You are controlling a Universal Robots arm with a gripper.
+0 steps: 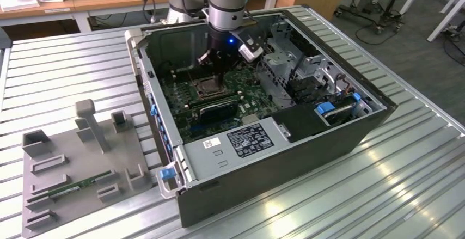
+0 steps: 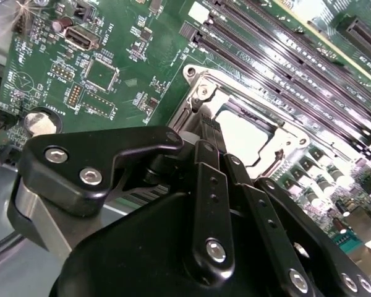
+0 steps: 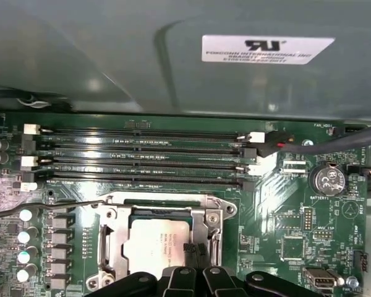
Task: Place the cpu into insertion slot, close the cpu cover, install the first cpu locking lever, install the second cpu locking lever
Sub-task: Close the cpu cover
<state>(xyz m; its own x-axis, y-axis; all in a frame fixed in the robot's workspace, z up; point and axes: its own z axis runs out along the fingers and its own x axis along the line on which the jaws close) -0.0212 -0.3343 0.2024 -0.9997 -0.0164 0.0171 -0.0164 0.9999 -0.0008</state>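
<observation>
On your ribbed bench (image 1: pixel 407 157), the open computer case (image 1: pixel 291 157) holds the cpu (image 3: pixel 156 244), seated in the insertion slot (image 1: pixel 206 88) with the cpu cover (image 3: pixel 114 241) flat around it. Your fingers (image 3: pixel 183 278) are closed together, empty, tips at the cover's edge.

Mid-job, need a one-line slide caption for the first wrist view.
Gripper tip at the edge of the seated chip, silver cover down around it, memory slots beyond.

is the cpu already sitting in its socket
Yes, in the first wrist view the silvery cpu lies flat in the insertion slot, with the cpu cover framing it.
</observation>
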